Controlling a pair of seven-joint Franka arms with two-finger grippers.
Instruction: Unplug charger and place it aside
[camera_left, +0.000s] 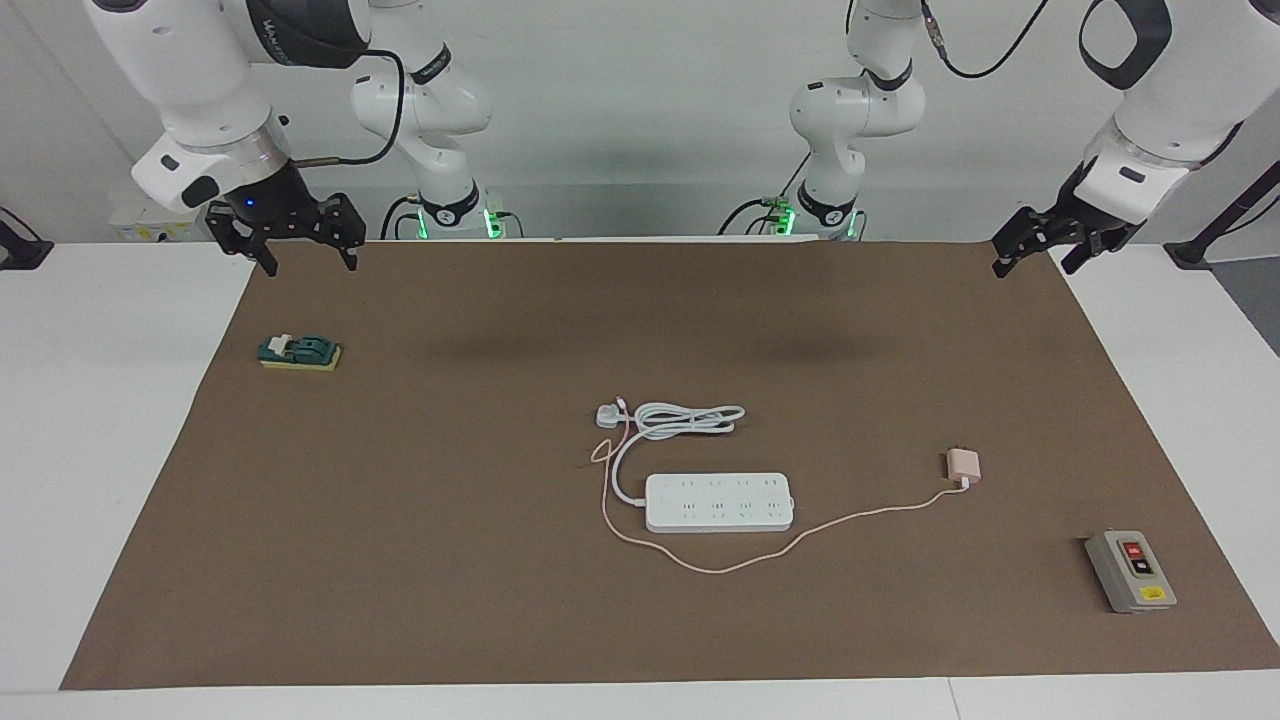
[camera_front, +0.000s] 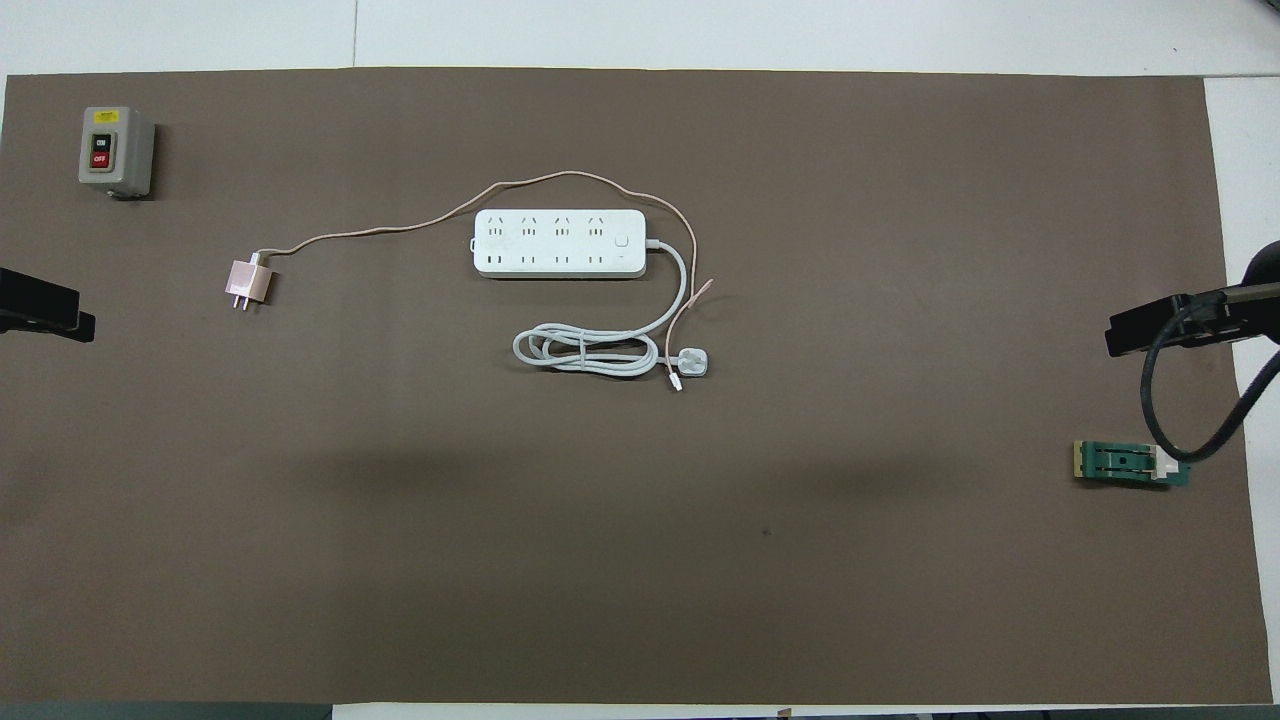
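The pale pink charger (camera_left: 964, 465) (camera_front: 247, 284) lies on the brown mat, unplugged, with its prongs free, beside the white power strip (camera_left: 719, 502) (camera_front: 559, 243) toward the left arm's end. Its thin pink cable (camera_left: 860, 515) runs round the strip and ends by the white plug (camera_left: 607, 415). My left gripper (camera_left: 1033, 262) hangs open and empty over the middle of the mat's edge at its own end. My right gripper (camera_left: 310, 266) hangs open and empty over the middle of the edge at the right arm's end. Both are well away from the charger.
The strip's thick white cord (camera_front: 580, 352) lies coiled nearer to the robots than the strip. A grey switch box (camera_left: 1130, 570) (camera_front: 115, 150) stands at the left arm's end, farther out than the charger. A green block (camera_left: 300, 352) (camera_front: 1130, 463) lies under the right gripper's side.
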